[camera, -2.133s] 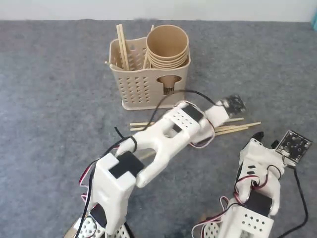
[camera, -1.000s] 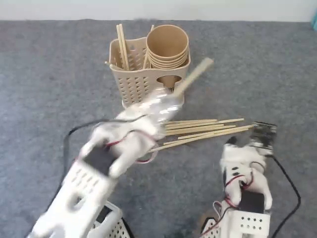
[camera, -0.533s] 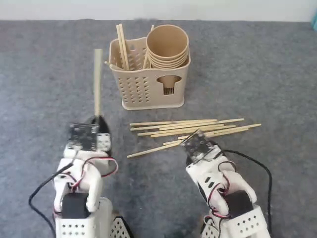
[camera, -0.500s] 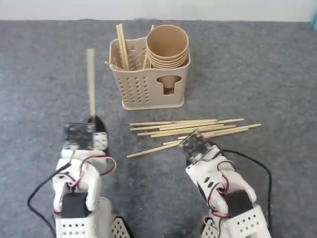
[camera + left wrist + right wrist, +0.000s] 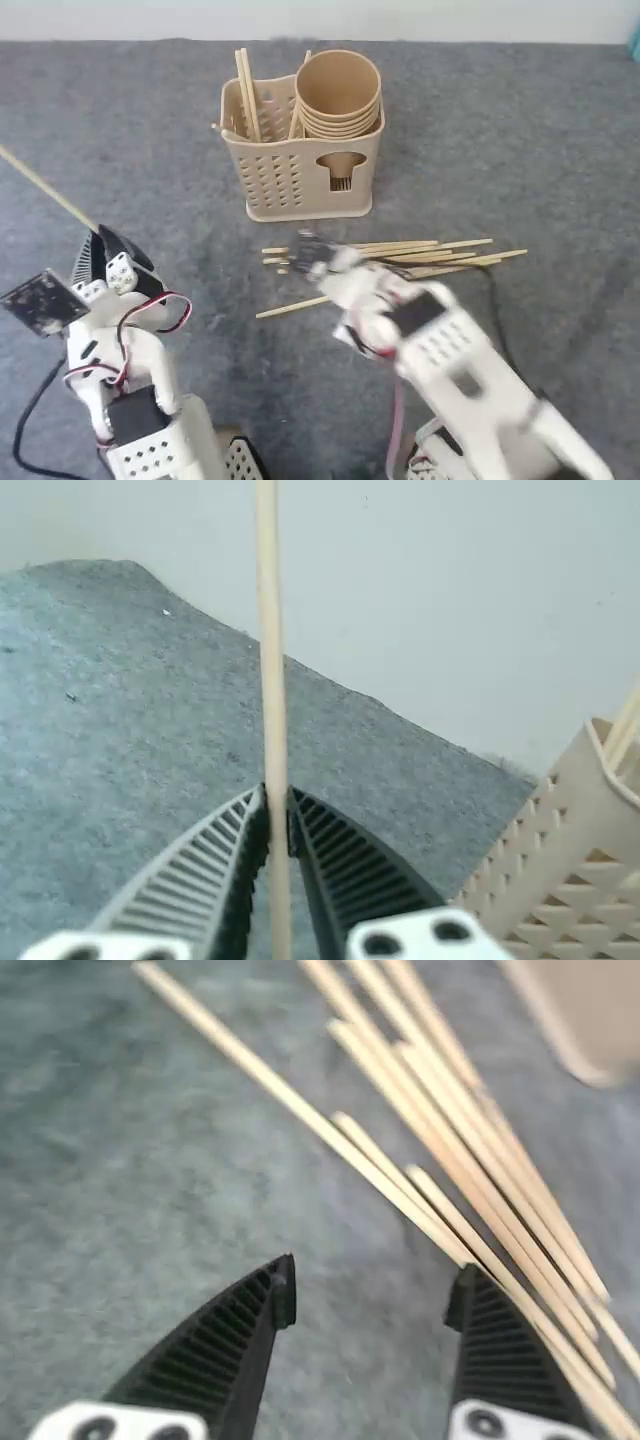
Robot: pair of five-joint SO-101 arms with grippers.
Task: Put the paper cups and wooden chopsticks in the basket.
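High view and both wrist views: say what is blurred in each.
High view: the right arm is motion-smeared, the basket crisp. Left wrist view: the held chopstick looks soft. Right wrist view: the loose chopsticks are blurred, the right gripper sharper.

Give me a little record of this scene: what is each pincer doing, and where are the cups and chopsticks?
left pincer: shut on a held chopstick, raised off the table, off to one side of the basket
right pincer: open, low over the loose chopsticks
basket: upright on the grey mat
paper cups: stacked in one compartment
chopsticks in basket: a few, standing in the other compartment
not yet in: the loose chopsticks and the held one
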